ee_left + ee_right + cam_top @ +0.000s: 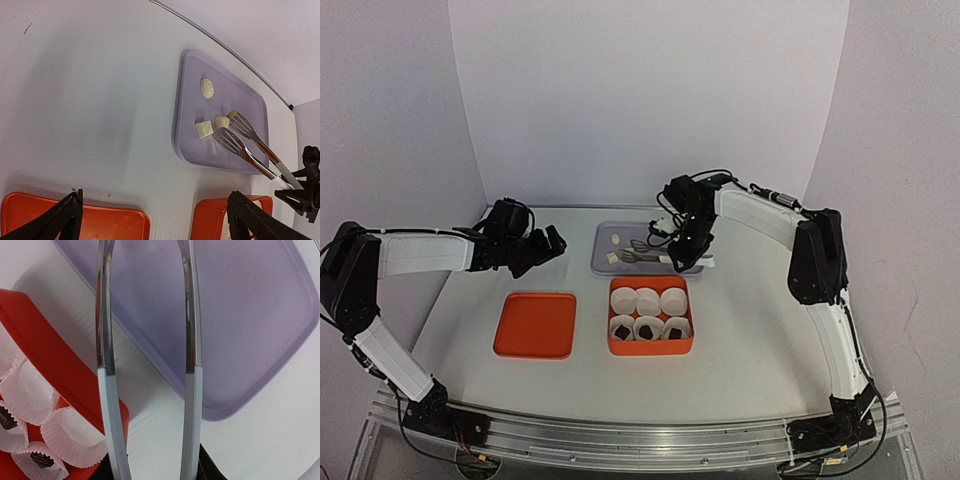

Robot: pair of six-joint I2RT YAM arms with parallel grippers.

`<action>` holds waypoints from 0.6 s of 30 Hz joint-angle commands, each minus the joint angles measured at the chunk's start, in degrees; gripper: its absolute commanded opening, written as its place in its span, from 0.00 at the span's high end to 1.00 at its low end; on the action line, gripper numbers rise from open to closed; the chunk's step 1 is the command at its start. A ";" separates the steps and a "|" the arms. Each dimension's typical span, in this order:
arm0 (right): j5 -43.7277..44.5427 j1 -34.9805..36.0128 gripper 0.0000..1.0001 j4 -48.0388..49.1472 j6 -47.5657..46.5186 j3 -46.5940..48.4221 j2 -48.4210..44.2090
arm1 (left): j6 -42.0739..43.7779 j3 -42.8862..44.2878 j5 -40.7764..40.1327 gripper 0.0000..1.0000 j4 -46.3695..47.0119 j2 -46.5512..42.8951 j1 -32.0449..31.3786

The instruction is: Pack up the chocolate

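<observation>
A white table (750, 330) fills the lower half of the overhead view, its top matte and pale, and its far edge runs straight where it meets the backdrop. Behind it stands a plain white back panel (650, 90), flanked by a left wall (380, 100) and a right wall (910, 120) that angle in toward it, both tinted faintly lilac. An aluminium rail (640, 435) runs along the table's near edge. The light is soft and even, casting only faint, blurred shadows. Seen from the left wrist, the tabletop carries a few small dark scuffs (29, 27), and a thin dark rim (225, 50) lines its straight far edge.
</observation>
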 commanded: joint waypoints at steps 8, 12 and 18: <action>-1.34 -1.04 0.64 -1.03 -0.60 5.37 2.63 | 0.99 2.05 -1.06 0.00 -1.21 -0.60 -0.22; -1.28 -1.10 0.64 -1.38 -0.70 5.51 2.96 | 0.96 2.17 -1.04 0.00 -1.25 -0.46 -0.16; -0.94 -1.46 0.65 -1.64 -0.55 6.05 3.86 | 0.99 2.39 -0.97 0.00 -1.24 -0.24 -0.22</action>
